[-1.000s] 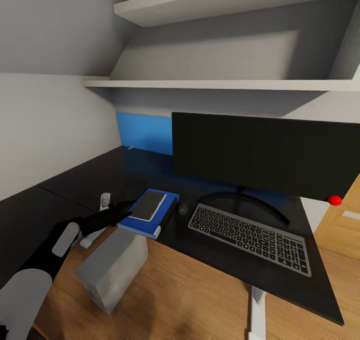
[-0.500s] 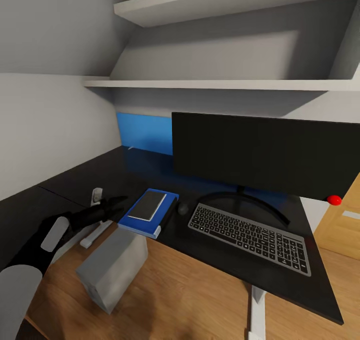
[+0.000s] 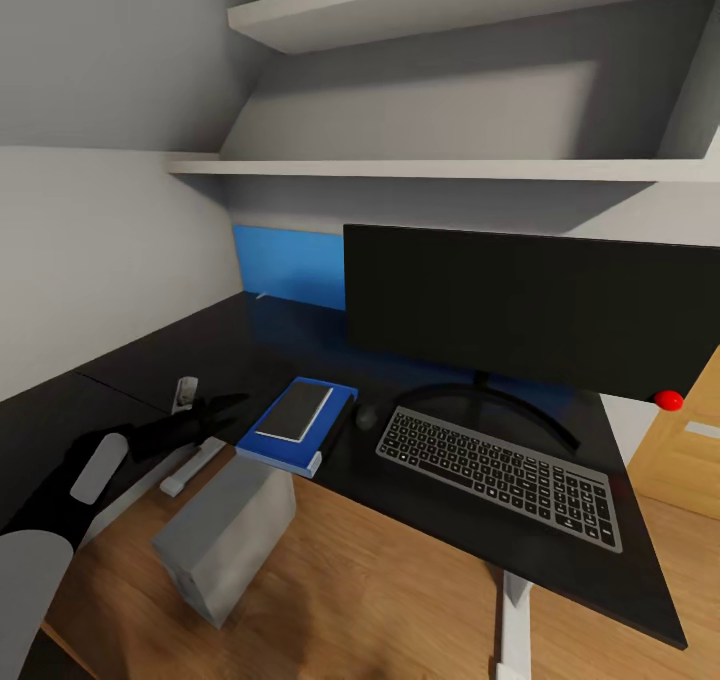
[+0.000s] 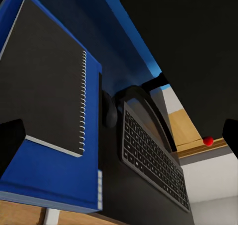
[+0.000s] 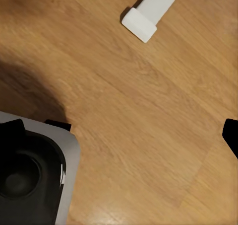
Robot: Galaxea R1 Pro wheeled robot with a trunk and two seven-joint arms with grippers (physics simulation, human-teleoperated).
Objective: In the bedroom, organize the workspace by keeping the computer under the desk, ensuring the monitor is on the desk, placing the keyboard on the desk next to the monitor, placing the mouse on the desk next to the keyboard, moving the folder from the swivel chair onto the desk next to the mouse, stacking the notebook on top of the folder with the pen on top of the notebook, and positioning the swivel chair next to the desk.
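Left gripper (image 3: pixel 215 412): hovering left of centre, fingers spread apart, gripping nothing.
Right gripper: aiming at wood floor, spread wide.
Notebook (image 3: pixel 296 410): one, black, spiral-bound, lying on one blue folder (image 3: pixel 283 449).
Keyboard (image 3: pixel 500 474): one, slim, lying lower right on glossy desk (image 3: pixel 120 380).

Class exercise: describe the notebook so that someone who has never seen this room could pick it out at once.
Find the big black monitor on the black desk. Left of the keyboard lies a bright blue folder. The notebook lies on it: smaller, dark-covered, spiral-bound.
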